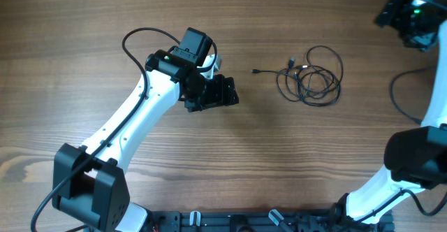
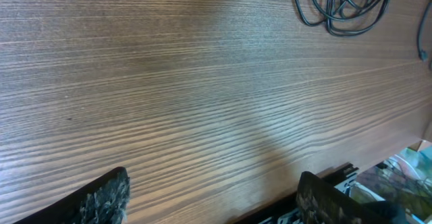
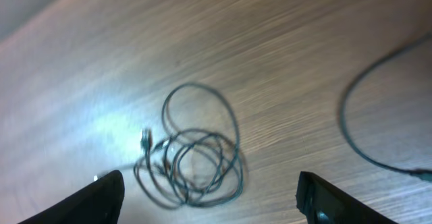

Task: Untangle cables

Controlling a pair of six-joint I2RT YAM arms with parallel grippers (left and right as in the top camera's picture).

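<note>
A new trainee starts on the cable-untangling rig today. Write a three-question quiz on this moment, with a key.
1. True or false: the left gripper is clamped on the cables.
2. How do the right gripper jaws stand, and what is between them?
3. Where do the cables lie?
A) between the left gripper's fingers
B) loose on the table, touched by neither gripper
C) hanging from the right gripper

Key: 1 false; 2 open, with nothing between them; 3 B.
</note>
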